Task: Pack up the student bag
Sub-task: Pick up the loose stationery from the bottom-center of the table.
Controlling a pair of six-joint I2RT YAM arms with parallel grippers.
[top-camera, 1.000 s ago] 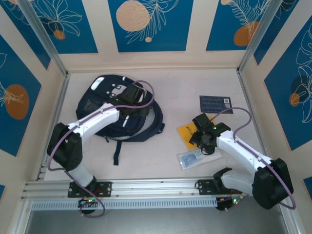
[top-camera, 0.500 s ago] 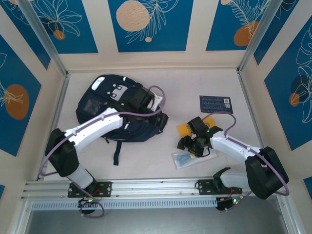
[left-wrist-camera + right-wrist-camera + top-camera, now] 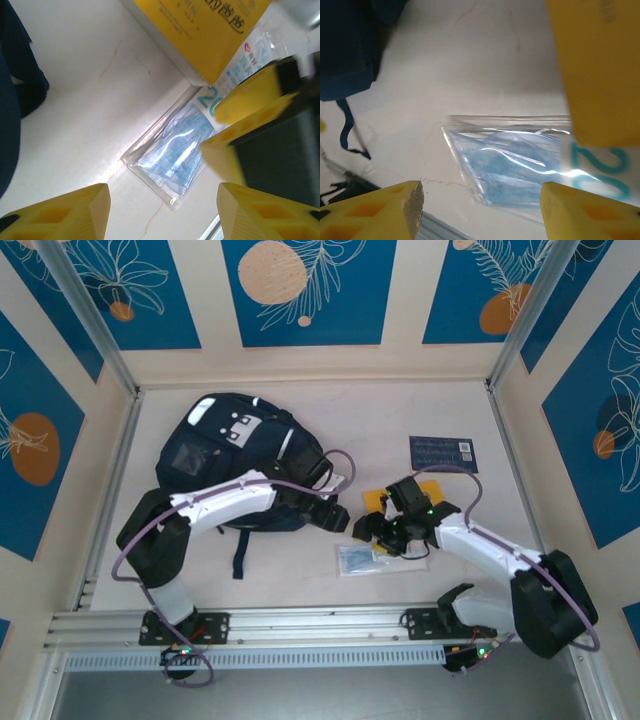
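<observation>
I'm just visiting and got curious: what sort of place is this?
Probably a robot test booth, not a classroom: two robot arms bolted to an aluminium rail, blue patterned panels walling a white table, and a student bag laid out for packing.

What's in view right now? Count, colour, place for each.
bag: 1, navy with white stripes, far left of table
card: 1, navy with white print, far right of table
booklet: 1, yellow, mid-right, edge over the packet's end
packet: 1, clear with blue contents, near middle, flat on table
table: 1, off-white
left arm: 1, white and black, reaching right past the bag
right arm: 1, white and black, reaching left
left end effector: 1, yellow fingers, open, empty, over the packet
right end effector: 1, yellow fingers, open, empty, over the packet
</observation>
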